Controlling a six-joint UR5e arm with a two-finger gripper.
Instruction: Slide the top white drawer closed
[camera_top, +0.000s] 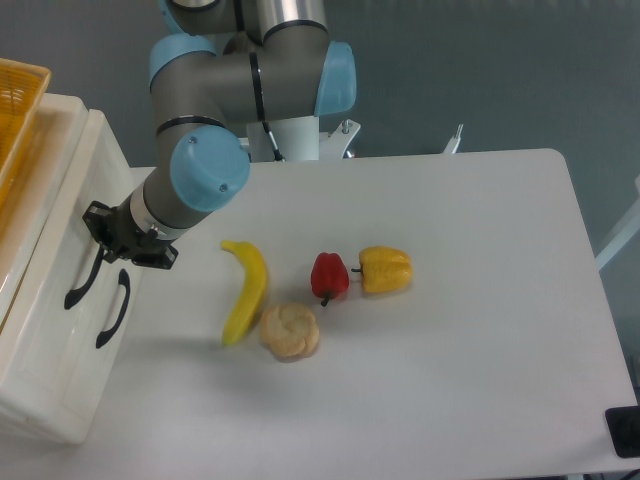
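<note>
We see the top white drawer (50, 200) at the tabletop's left edge, nearly flush with the cabinet. Our gripper (100, 250) presses against its front by the upper black handle (82, 285); whether the fingers are apart or together we cannot tell. The glossy plastic box looks stiff, light and slippery, so we judge pushing flat on the front, near the handle, best.

Cream-white drawer (60, 215) with a black handle (82, 282). Black tool (112, 238) on a grey arm (230, 85) with light-blue joints. White tabletop (450, 320). Yellow banana (245, 290), red pepper (329, 276), yellow pepper (385, 269), tan bun (290, 331), yellow basket (15, 110).
</note>
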